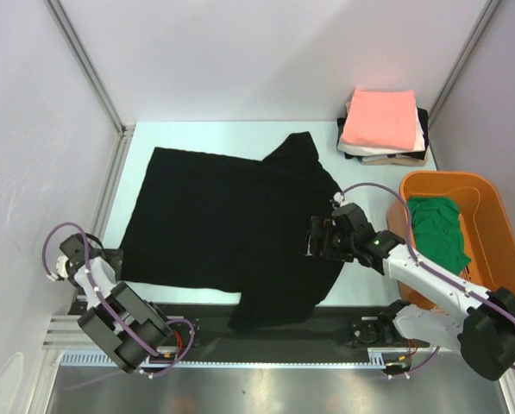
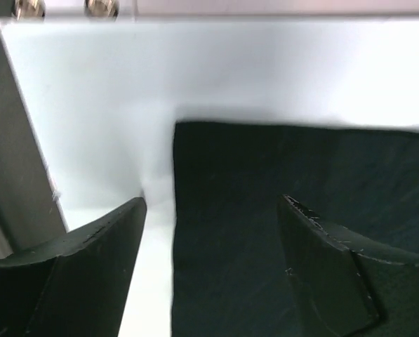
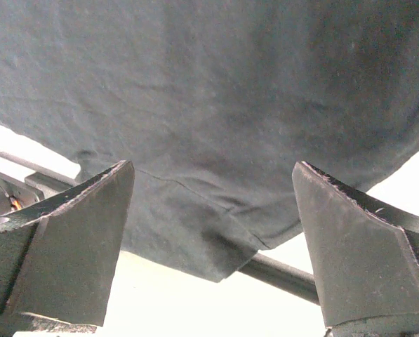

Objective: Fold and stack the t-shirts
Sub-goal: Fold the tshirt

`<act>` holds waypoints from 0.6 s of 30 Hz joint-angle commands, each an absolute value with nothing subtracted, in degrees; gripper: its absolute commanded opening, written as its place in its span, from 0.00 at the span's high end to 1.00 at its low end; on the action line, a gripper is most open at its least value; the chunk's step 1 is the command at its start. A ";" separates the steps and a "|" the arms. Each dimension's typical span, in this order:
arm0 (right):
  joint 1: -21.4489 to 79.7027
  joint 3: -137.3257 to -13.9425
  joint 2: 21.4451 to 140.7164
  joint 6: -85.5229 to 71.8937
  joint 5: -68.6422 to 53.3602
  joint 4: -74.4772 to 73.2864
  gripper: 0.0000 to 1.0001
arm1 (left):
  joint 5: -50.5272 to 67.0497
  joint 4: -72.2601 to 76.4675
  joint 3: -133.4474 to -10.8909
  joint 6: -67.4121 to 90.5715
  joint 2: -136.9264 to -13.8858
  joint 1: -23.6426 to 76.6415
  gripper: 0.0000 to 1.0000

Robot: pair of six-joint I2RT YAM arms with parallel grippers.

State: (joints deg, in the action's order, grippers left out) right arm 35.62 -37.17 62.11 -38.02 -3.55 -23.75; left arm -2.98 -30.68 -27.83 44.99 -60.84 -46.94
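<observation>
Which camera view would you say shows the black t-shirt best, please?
The top external view: the black t-shirt lies spread out there, nearly all its outline and both sleeves visible. The left wrist view shows only one corner of it; the right wrist view shows only a sleeve and nearby cloth.

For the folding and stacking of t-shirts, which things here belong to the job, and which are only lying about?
Belong to the job:
- black t-shirt, spread flat
- salmon-pink shirt atop the folded pile
- green shirt, crumpled
- orange tub holding the green shirt

Only lying about:
- mounting rail at the near edge
</observation>
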 commanded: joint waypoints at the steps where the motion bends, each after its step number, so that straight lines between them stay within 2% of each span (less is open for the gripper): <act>1: 36.38 -35.60 57.15 -39.81 -2.99 -25.57 0.00 | -5.54 -24.36 -24.61 44.47 -63.28 -46.84 0.19; 4: 38.40 -33.32 52.49 -41.13 -0.62 -28.64 0.00 | -4.31 -20.93 -24.08 44.38 -66.00 -46.76 0.24; 6: 41.64 -32.17 50.55 -43.58 0.00 -31.37 0.00 | -3.00 -18.12 -24.17 43.95 -67.41 -46.76 0.37; 7: 42.97 -31.47 49.67 -44.55 2.61 -32.07 0.00 | -1.51 -17.32 -24.26 43.68 -67.76 -46.76 0.45; 8: 44.54 -30.25 48.35 -47.17 3.42 -33.39 0.00 | -0.71 -16.01 -24.26 43.68 -68.02 -46.76 0.65; 10: 50.43 -28.75 47.38 -50.78 5.96 -34.62 0.01 | 1.04 -14.77 -24.00 43.94 -67.94 -46.76 0.82; 11: 52.97 -27.44 46.85 -54.46 6.76 -34.80 0.01 | 2.27 -14.16 -24.08 44.03 -67.77 -46.76 0.95; 12: 57.70 -26.99 46.76 -56.75 8.77 -34.98 0.02 | 2.72 -13.98 -24.26 44.03 -67.68 -46.76 0.99; 18: 74.34 -25.05 49.47 -70.99 17.30 -34.37 0.04 | 4.48 -13.27 -24.52 44.03 -67.41 -46.76 1.00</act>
